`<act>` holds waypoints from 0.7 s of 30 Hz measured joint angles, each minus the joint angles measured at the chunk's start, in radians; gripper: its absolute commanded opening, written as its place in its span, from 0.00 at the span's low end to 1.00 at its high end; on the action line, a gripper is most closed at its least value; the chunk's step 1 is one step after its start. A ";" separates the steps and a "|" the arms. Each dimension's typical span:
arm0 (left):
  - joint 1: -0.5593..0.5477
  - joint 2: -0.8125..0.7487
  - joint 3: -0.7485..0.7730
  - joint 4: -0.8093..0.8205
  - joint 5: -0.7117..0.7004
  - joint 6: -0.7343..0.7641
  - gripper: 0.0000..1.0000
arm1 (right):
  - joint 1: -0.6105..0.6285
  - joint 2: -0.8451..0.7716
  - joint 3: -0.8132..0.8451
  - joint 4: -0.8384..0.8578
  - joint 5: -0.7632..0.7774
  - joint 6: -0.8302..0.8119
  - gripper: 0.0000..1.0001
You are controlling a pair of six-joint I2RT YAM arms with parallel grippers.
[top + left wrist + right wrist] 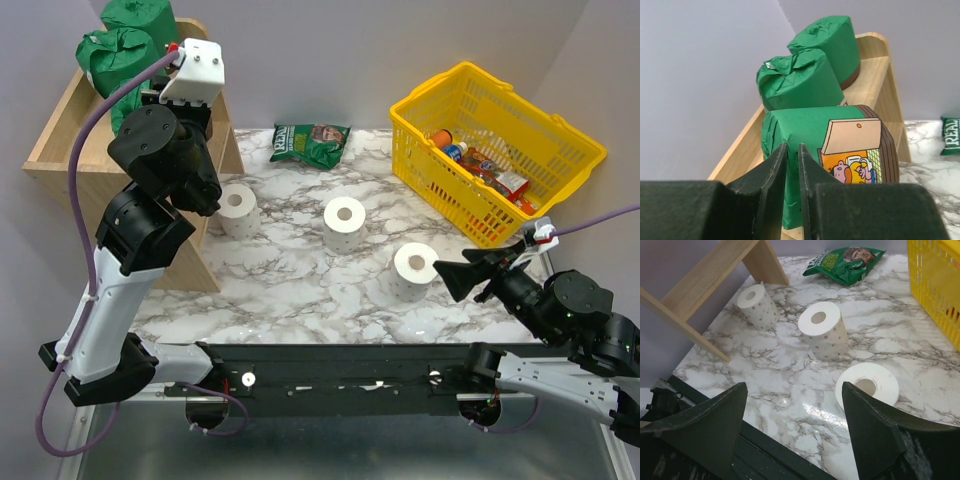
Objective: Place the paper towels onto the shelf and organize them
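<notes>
Three green-wrapped paper towel rolls sit in a row on the wooden shelf's [60, 140] top tray [879, 80]: a far one [832, 40], a middle one [800, 82] and a near one [805, 135] lying on its side with its orange label showing. My left gripper [792, 146] is right up against the near roll, its jaws almost together pinching its green wrapper. Three bare white rolls stand on the marble table: left [238, 208], middle [345, 222] and right [414, 270]. My right gripper [794, 385] is open and empty, high over the table next to the right roll [867, 385].
A yellow basket [560, 130] with bottles and packets stands at the back right. A flat green snack bag [310, 143] lies at the back centre. The shelf's legs [715, 275] stand on the table beside the left white roll [757, 305].
</notes>
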 measured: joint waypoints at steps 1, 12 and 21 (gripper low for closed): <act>0.000 0.000 0.002 -0.018 0.013 -0.025 0.22 | 0.000 0.001 0.000 0.000 -0.002 0.001 0.85; -0.002 0.003 -0.005 -0.019 0.096 -0.034 0.15 | 0.000 0.024 0.000 0.009 -0.017 0.008 0.85; -0.002 0.021 -0.009 -0.001 0.119 0.020 0.14 | 0.000 0.042 0.000 0.029 -0.031 0.008 0.85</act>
